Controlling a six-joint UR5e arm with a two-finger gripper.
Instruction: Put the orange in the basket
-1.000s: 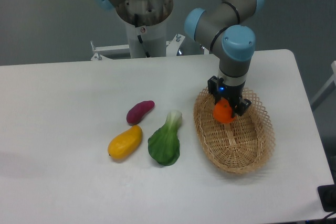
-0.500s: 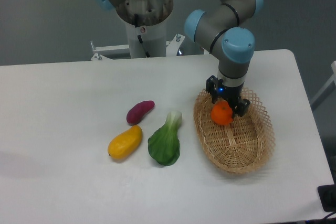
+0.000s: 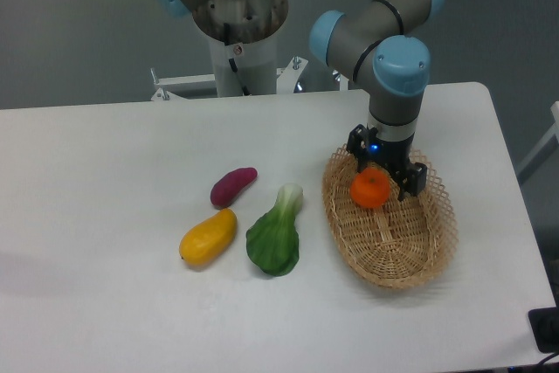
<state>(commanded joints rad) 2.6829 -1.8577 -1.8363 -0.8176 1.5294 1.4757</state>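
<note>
Since I read the scene from the near edge back, I meet the yellow mango (image 3: 209, 236) and the bok choy (image 3: 274, 237) first, then the purple sweet potato (image 3: 233, 186) behind them, all lying on the white table (image 3: 105, 155). To their right sits the wicker basket (image 3: 410, 268), and the orange (image 3: 370, 188) rests inside its far end. The gripper (image 3: 385, 181) hangs just beside it, jaws spread and seemingly empty. I judge the orange light, firm and prone to rolling; any regrasp belongs across its widest middle.
</note>
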